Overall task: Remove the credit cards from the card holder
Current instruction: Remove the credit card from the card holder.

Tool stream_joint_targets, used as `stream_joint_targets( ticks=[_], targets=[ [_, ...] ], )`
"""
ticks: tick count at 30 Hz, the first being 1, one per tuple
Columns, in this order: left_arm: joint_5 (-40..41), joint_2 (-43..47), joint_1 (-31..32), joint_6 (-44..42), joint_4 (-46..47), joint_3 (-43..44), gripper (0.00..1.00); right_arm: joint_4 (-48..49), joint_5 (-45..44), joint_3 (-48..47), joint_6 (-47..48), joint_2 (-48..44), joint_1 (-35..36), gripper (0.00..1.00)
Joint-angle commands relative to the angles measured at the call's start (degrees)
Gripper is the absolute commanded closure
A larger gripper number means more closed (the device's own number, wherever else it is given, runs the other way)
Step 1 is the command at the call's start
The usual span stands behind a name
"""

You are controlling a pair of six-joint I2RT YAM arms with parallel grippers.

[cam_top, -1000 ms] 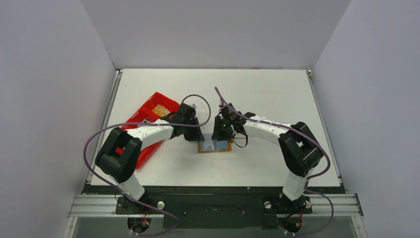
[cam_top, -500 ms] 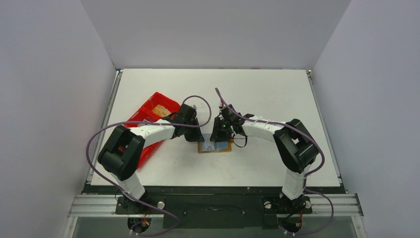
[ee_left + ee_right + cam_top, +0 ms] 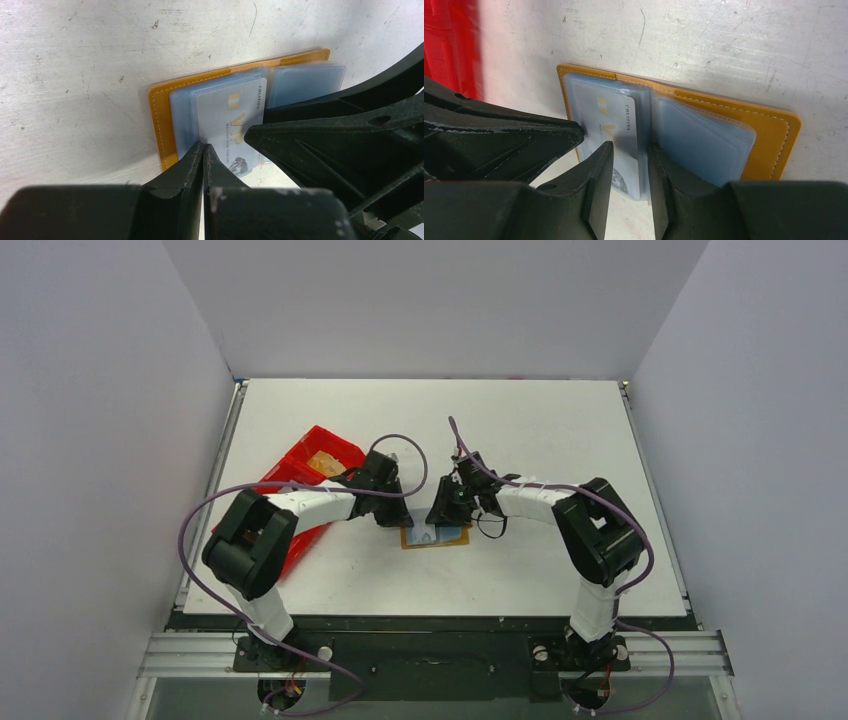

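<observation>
The tan card holder lies open on the table, its clear sleeves up. One pale credit card marked VIP lies inside the left sleeve. My left gripper is shut, and its joined tips rest at that card's left edge. My right gripper is open and straddles the card beside the holder's fold, its right finger on the sleeves. More blue-grey sleeves fill the holder's right half. From above, both grippers meet over the holder.
A long red tray with something tan inside lies left of the holder, close behind my left arm. Purple cables loop above both wrists. The white table ends at side rails left and right.
My left gripper's jaws have closed together at the card's edge. Both wrists have shifted slightly over the holder, which stays where it was.
</observation>
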State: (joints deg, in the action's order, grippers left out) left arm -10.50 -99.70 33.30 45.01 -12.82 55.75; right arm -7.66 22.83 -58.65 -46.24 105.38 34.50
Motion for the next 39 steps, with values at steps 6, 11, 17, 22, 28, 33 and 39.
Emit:
stream_joint_targets(
  ticks=[6,11,17,22,28,33,39],
  targets=[
    [0.62,-3.30,1.49,0.37,1.01,1.98,1.00,6.87,2.63,1.87,-2.30,0.78,-0.76,0.70],
    [2.16,-4.78,1.92,1.19,-0.21,3.14,1.00,9.61,3.46,3.19,-3.08,0.63,-1.12,0.70],
    [3.99,-5.83,1.82,2.01,-2.35,3.17,1.00,12.23,4.61,5.61,-3.53,-1.03,-2.66,0.69],
    [4.40,-6.39,1.73,2.41,-2.84,2.90,1.00,18.06,7.45,9.10,-5.42,-2.29,-5.06,0.68],
    [4.60,-6.90,1.77,2.75,-3.13,2.67,1.00,28.14,11.71,13.94,-10.40,-3.16,-7.66,0.68],
    [4.61,-7.06,1.68,2.83,-3.18,2.73,1.00,34.85,13.58,17.20,-14.68,-2.93,-9.25,0.68],
    [4.58,-7.20,1.68,2.86,-3.09,2.79,1.00,42.41,15.16,19.44,-18.72,-1.51,-10.05,0.71]
  ],
)
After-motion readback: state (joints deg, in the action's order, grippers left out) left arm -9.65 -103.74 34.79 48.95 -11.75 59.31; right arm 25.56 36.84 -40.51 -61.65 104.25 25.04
